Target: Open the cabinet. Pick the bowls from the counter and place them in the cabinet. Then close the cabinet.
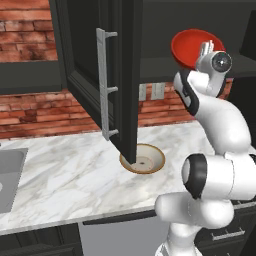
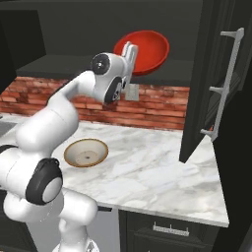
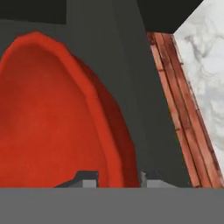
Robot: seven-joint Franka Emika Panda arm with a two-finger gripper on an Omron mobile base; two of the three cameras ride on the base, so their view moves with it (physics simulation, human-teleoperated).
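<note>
The red bowl (image 1: 191,46) (image 2: 146,48) (image 3: 52,113) hangs tilted at the mouth of the open cabinet (image 1: 125,75) (image 2: 206,78), just above its dark shelf. My gripper (image 1: 205,49) (image 2: 130,51) (image 3: 118,177) is raised to that height and shut on the bowl's rim, one fingertip on each side of it. The tan-rimmed bowl (image 1: 145,160) (image 2: 86,152) lies upright on the white marble counter (image 1: 65,170) (image 2: 157,172); in the left base view the open door's lower corner covers part of it.
Both cabinet doors stand open, their silver bar handles (image 1: 106,85) (image 2: 224,83) jutting out over the counter. A grey sink (image 1: 10,170) lies at the counter's left end. A red brick wall (image 2: 147,106) backs the counter. Dark drawers (image 2: 170,229) sit below.
</note>
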